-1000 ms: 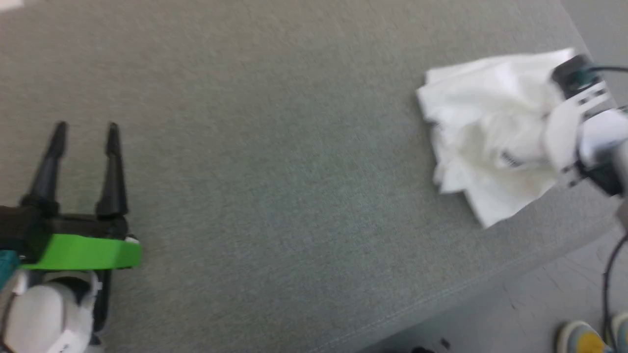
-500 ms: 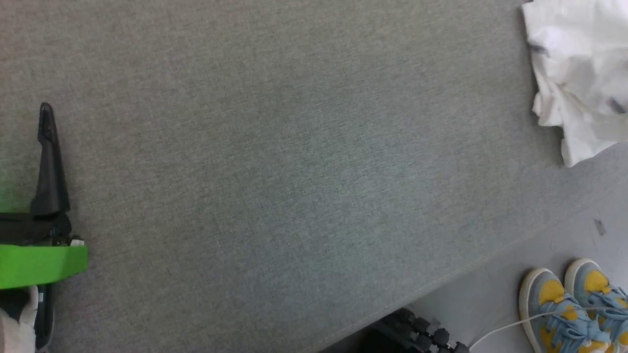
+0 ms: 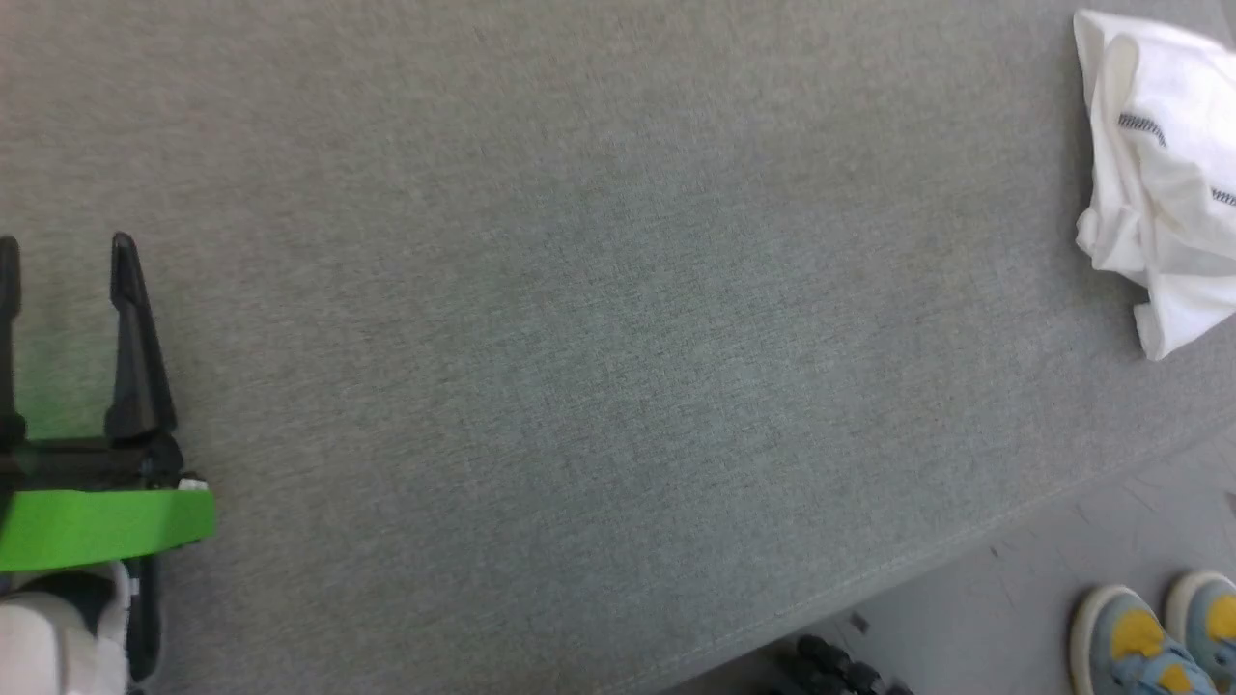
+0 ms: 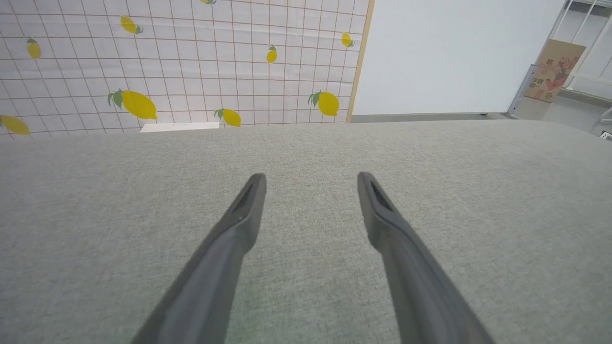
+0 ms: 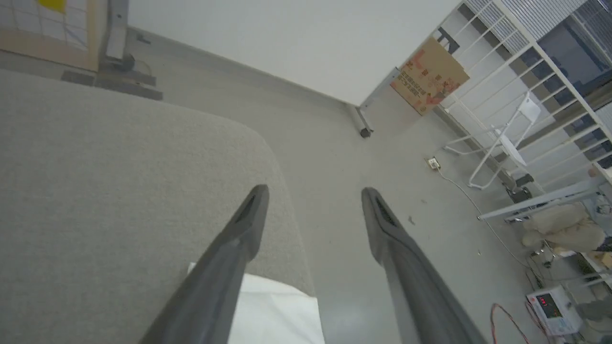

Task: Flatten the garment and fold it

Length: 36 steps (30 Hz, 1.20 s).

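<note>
The garment (image 3: 1159, 183) lies bunched in a white heap with dark zigzag stitching at the far right of the grey padded surface (image 3: 599, 338), near its front edge. My left gripper (image 3: 63, 261) hovers open at the lower left, far from the garment. In the left wrist view the left gripper (image 4: 311, 179) has bare grey fabric between its fingers. My right gripper (image 5: 314, 192) is open and holds nothing. It points past the surface's rounded corner toward the floor, and a white piece of the garment (image 5: 275, 310) lies below its fingers.
The surface's front edge (image 3: 869, 569) runs diagonally, with floor beyond it. A person's blue and yellow shoes (image 3: 1149, 642) stand at the lower right. A dark ribbed object (image 3: 830, 666) sits below the edge. A flat white box (image 4: 179, 126) lies at the far side by the lemon-print wall.
The head camera has swung, shifting the whole picture. My right gripper, shut at the garment a second ago, has opened and left the head view. The garment stays heaped.
</note>
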### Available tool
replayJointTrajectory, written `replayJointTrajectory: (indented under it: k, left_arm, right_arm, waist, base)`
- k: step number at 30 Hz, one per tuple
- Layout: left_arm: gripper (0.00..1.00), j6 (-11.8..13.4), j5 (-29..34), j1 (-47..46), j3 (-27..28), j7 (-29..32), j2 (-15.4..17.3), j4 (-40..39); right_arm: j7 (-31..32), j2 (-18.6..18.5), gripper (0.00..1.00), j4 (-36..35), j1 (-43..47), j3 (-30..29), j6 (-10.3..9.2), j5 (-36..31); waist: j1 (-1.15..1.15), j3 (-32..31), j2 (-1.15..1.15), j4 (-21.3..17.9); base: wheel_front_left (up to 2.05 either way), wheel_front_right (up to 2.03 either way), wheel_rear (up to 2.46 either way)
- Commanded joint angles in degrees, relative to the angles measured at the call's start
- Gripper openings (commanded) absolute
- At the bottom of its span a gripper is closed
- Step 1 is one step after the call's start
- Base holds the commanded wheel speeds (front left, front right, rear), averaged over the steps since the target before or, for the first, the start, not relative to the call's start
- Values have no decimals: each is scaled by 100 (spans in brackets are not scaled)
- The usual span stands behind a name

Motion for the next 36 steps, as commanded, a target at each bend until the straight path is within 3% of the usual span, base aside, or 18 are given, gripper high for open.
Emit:
replayJointTrajectory:
  k: [1, 6, 12, 22, 26, 27, 36]
  left_arm:
    - [100, 47, -49, 30, -7, -127, -70, 113]
    - [100, 123, -181, -13, -31, -416, -309, 557]
    - [100, 191, -306, -95, -30, -611, -565, 996]
    - [100, 263, -361, -382, -125, -701, -897, 1563]
    - [100, 269, -331, -481, -224, -712, -999, 1767]
    - [100, 256, -300, -475, -289, -717, -1048, 1919]
    - [100, 195, -167, -379, -504, -722, -1146, 2445]
  right_arm:
    - [-147, 141, 100, -189, -125, 100, -9, 222]
    - [-354, 319, 100, -874, -121, 771, -9, 657]
    - [-651, 845, 100, -1620, 126, 1071, -9, 1003]
    - [-1837, 2255, 100, -2315, 1305, 163, -9, 819]
    - [-2177, 2405, 100, -2535, 1938, -163, -9, 806]
    - [-2294, 2413, 100, -2570, 2423, -165, -9, 1133]
    - [-2363, 2415, 100, -2565, 3803, -107, -9, 1473]
  waist:
    - [-1, -548, 0, 297]
    - [-1, -1152, 0, 662]
    - [-1, -1763, 0, 1235]
    - [-1, -2354, 0, 2160]
    - [-1, -2501, 0, 2432]
    - [-1, -2606, 0, 2550]
    - [-1, -2826, 0, 2658]
  base:
    - [0, 0, 0]
    - [0, 0, 0]
    - [0, 0, 0]
    - [0, 0, 0]
    - [0, 0, 0]
    - [0, 0, 0]
    - [0, 0, 0]
